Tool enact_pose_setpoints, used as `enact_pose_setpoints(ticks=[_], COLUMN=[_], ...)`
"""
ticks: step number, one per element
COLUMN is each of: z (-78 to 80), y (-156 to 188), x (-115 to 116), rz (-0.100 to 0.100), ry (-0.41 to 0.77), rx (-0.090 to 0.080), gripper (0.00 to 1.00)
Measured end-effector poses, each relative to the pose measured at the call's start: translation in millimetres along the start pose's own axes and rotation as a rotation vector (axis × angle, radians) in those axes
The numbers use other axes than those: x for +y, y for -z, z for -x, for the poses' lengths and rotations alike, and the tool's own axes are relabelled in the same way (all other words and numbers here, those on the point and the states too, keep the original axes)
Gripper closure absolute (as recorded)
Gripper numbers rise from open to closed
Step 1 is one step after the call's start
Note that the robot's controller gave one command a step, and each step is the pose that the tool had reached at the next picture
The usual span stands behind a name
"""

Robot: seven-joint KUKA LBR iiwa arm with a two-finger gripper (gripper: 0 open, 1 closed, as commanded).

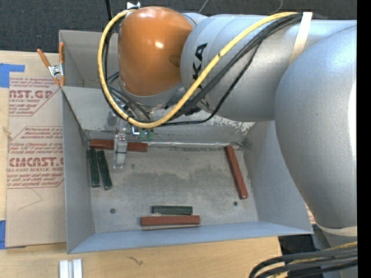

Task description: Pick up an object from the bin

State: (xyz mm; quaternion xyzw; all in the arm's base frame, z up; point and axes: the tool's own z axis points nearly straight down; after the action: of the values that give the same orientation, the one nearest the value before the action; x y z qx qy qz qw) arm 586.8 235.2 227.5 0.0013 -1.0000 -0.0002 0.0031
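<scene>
- Progress: by my judgement the pick is at an early stage. Nothing is seen lifted, and every bar in the bin lies flat on the floor. The grasp, the lift and the carry out are all left to do.
- The pincer [120, 155] is low in the far left part of the grey bin [78, 184], down near the floor. It crosses in front of the far red-brown bar [138, 147]. I cannot tell whether it is open or closed, since the orange cover [152, 48] and the wrist hide much of it.
- The likely thing to be picked is that far red-brown bar. It lies along the foot of the far wall, running left to right, with the pincer about its middle. Whether the two touch cannot be told.
- Bin contents, well spread and not heaped:
- two dark green bars [94, 168] lie side by side on the left, just near of the pincer, running near to far;
- the right red-brown bar [236, 171] lies slanted by the right wall, well apart from the pincer;
- the near dark green bar [171, 211] and the near red-brown bar [170, 220] lie parallel, just beside each other, along the near wall.
</scene>
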Motion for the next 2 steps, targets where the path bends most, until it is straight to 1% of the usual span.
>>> enact_pose_setpoints(ticks=[1, 2], z=[-74.1, -97.4], y=[-160.1, -128.3], x=[-33.6, -97.6], rz=[-0.001, -0.003], ry=[0.38, 0.646], rx=[-0.005, -0.006], gripper=[0.0, 0.0])
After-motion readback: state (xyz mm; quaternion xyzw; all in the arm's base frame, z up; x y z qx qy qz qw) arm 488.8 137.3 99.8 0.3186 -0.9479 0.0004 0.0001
